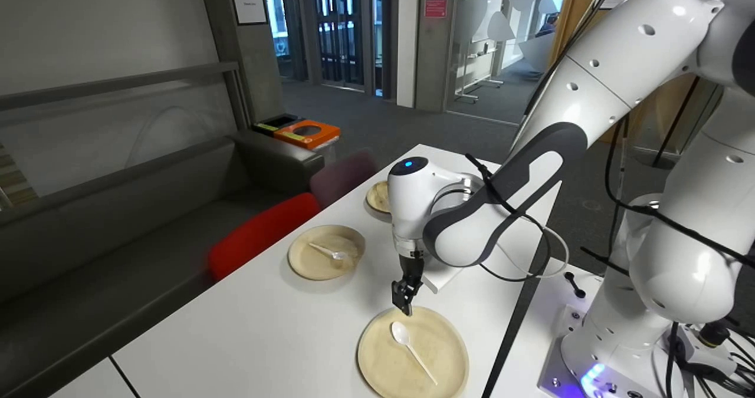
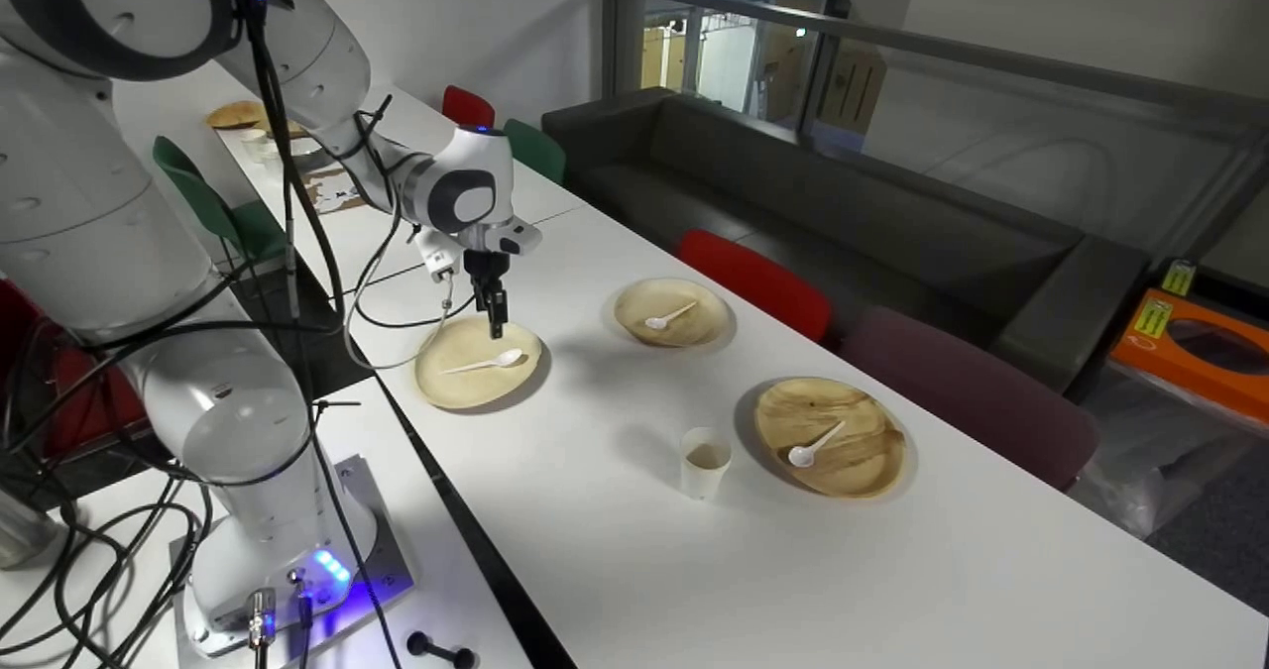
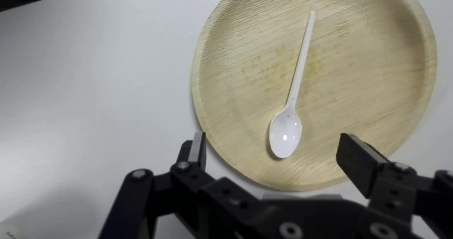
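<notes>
The gripper (image 3: 273, 140) stood, jaws apart, above the rim of the plate (image 3: 371, 76). The white spoon (image 3: 286, 134) lay on it, bowl toward the gripper, near the table (image 2: 634, 560) edge facing the robot base (image 2: 260, 550).

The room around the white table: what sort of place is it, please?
Most likely a shared break or meeting area in an office or campus building. A long dark sofa, an orange-topped bin near its end and a glass-walled room beyond suggest this.
</notes>
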`<action>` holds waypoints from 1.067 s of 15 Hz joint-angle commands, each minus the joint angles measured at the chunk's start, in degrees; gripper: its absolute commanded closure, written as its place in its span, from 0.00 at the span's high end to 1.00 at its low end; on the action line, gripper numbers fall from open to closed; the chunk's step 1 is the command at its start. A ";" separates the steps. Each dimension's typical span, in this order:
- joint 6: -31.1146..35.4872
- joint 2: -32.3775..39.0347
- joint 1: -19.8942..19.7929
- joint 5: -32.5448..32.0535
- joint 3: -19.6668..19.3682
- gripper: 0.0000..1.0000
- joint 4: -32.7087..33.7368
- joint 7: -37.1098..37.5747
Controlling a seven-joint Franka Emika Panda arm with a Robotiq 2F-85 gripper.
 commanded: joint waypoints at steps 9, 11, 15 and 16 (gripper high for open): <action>10.28 18.60 3.82 2.98 -0.86 1.00 7.08 -5.79; 10.23 21.07 3.98 3.97 -1.41 1.00 8.08 -7.08; 9.47 22.25 3.89 6.01 -1.60 1.00 7.52 -8.92; 9.08 22.25 4.03 6.36 -1.69 0.80 7.38 -8.75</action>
